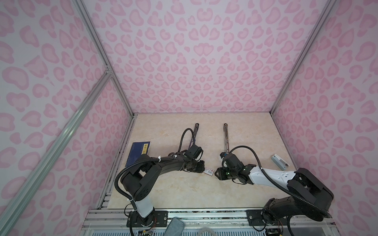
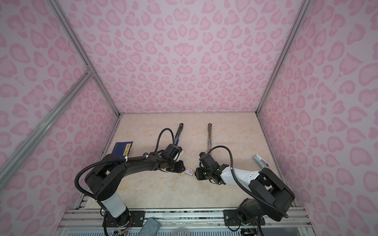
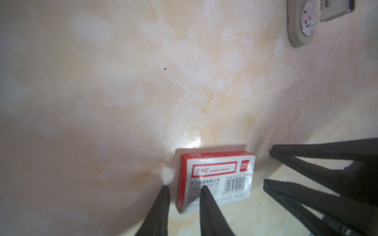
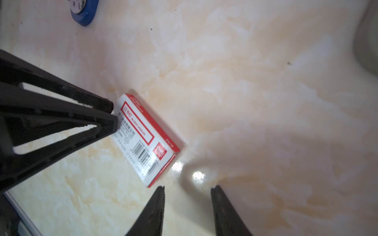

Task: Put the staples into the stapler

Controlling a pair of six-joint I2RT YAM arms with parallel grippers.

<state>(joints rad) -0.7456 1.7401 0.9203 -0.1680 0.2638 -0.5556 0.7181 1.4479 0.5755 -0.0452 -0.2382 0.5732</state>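
A small white cardboard box with a red label point(image 1: 209, 170) lies flat and closed near the middle of the glossy cream marble-patterned table point(image 1: 163, 194). The staples are presumably inside it, out of sight. In both top views the left gripper point(image 3: 185, 189) sits at the box's 9 o'clock and the right gripper point(image 4: 187, 188) at its 3 o'clock. The left fingers are parted: one tip hangs over the label face and the other stands just beside the red side wall, with a sliver of table between, so nothing is clamped. The right fingers are spread and empty, just off the box's corner. The long grey stapler point(image 1: 225, 135), opened out, lies at 12 o'clock, well apart.

The box looks light and the surface slick. A finger bearing on one corner would likely spin or skid it away. If both ends are squeezed, the sleeve could crumple, or the inner tray could shoot out and scatter the strips.
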